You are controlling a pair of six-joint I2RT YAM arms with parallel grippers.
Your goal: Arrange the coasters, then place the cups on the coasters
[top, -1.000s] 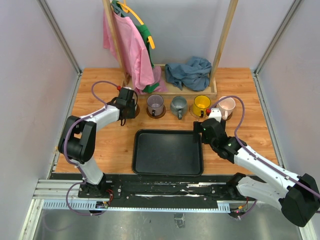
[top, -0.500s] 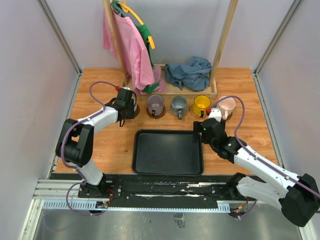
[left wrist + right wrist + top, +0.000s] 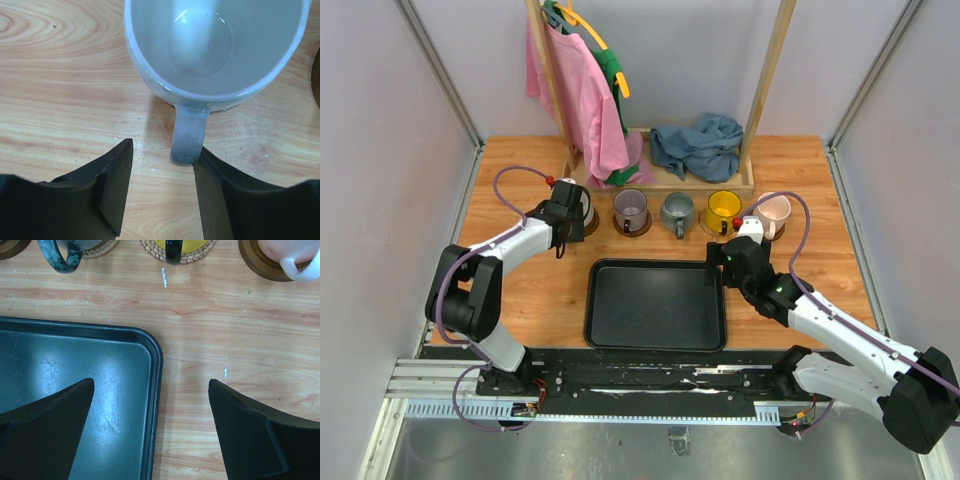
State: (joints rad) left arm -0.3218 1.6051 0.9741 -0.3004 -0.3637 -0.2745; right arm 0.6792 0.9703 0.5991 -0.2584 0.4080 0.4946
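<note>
Five cups stand in a row at the back. The white cup (image 3: 583, 203) (image 3: 215, 45) sits on a dark coaster (image 3: 591, 224). My left gripper (image 3: 563, 212) (image 3: 162, 160) is open around its handle (image 3: 189, 137): the right finger touches the handle, the left finger stands apart. The purple cup (image 3: 631, 209) is on a dark coaster. The grey-blue cup (image 3: 677, 210) and the yellow cup (image 3: 724, 207) are on tan coasters (image 3: 197, 255). The pink cup (image 3: 774, 211) (image 3: 292, 249) is on a brown coaster (image 3: 260, 262). My right gripper (image 3: 724, 256) (image 3: 151, 385) hangs wide open and empty.
A black tray (image 3: 656, 303) (image 3: 75, 365) lies in front of the cups, its far right corner under my right gripper. Behind the cups stands a wooden rack (image 3: 702, 186) with a blue cloth (image 3: 698, 145) and hanging pink clothes (image 3: 570, 95).
My left gripper has moved slightly to the left at the white cup, which now shows more in the top view. The right arm has not moved.
</note>
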